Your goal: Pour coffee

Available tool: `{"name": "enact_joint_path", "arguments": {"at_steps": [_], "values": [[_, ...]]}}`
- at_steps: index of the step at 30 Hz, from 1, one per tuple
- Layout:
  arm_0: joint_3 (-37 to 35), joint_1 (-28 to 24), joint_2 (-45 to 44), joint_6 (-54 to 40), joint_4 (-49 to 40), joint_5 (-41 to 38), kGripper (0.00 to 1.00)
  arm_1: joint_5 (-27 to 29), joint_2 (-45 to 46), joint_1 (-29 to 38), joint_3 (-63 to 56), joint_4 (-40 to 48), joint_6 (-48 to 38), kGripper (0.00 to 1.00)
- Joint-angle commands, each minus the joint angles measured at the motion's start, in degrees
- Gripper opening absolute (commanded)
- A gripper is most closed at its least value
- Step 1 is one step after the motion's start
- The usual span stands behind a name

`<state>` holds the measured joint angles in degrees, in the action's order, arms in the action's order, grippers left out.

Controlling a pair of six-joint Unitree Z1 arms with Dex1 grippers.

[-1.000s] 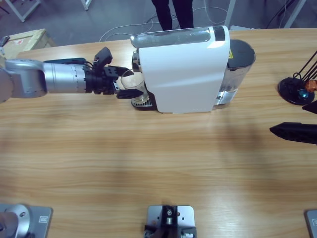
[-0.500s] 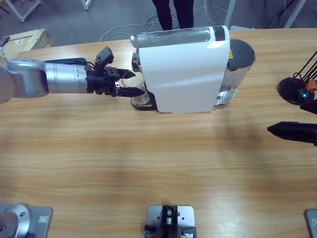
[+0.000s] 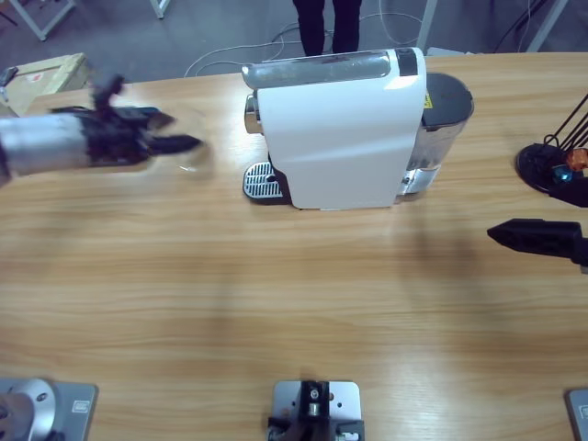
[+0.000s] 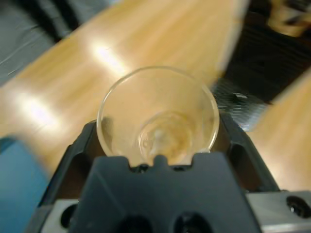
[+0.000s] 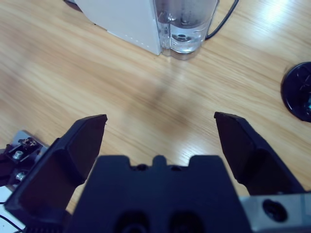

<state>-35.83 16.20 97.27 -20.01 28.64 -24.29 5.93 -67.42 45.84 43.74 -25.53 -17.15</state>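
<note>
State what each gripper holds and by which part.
The left gripper holds a clear glass cup by its lower body, jaws on either side. The right gripper holds nothing; its jaws stand open.

Robotics laboratory bench. A long wooden table [image 3: 276, 303] is carrying a white capsule coffee machine [image 3: 340, 129]; behind the machine, cables [image 3: 220, 57] are trailing over a grey floor where a person's dark-trousered legs [image 3: 328, 23] are standing, and metal frame legs [image 3: 41, 20] are showing far to its left.
</note>
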Motion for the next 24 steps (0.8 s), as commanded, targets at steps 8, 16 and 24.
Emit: {"name": "enact_joint_path", "arguments": {"at_steps": [8, 16, 24], "values": [[-5.77, -18.54, 12.14, 12.49, 11.35, 19.03, 0.0, -0.39, -1.1, 0.21, -0.26, -2.1, -0.96, 1.0], [-9.41, -18.63, 20.06, 11.18, 11.35, 20.56, 0.0, -0.21, -1.36, 0.21, 0.0, -2.77, -0.96, 1.0], [-11.1, -18.19, 21.03, 10.43, 9.54, 22.79, 0.0, -0.21, -1.91, 0.21, 0.21, -2.59, -0.96, 1.0]]}}
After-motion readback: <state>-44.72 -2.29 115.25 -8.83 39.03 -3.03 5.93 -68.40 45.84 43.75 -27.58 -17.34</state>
